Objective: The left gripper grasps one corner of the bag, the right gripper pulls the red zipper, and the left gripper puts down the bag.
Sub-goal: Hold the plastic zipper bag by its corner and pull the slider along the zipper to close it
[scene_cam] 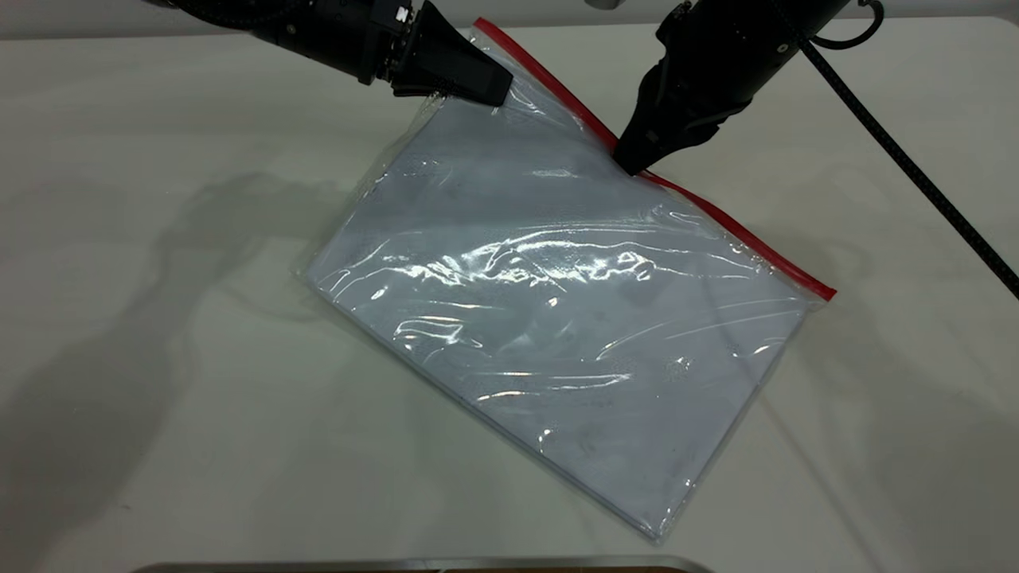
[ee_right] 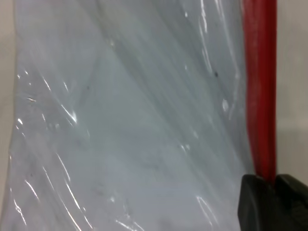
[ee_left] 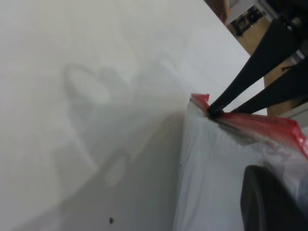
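Note:
The bag [scene_cam: 557, 318] is a clear pouch with pale sheets inside, lying slanted on the table with its far end raised. My left gripper [scene_cam: 492, 91] is shut on the corner of the bag [scene_cam: 497, 52] at the far end of the red zipper [scene_cam: 740, 235] and holds it up. My right gripper [scene_cam: 633, 163] is shut on the red strip about a third of the way along from that corner. In the right wrist view its fingers [ee_right: 255, 202] pinch the red zipper [ee_right: 260, 86]. No slider tab shows between them.
The white table [scene_cam: 159, 318] surrounds the bag. A metal tray edge [scene_cam: 414, 565] shows at the near edge. The right arm's thick cable [scene_cam: 915, 167] hangs over the table's right side. In the left wrist view the right fingertips [ee_left: 214, 111] sit on the red strip [ee_left: 269, 127].

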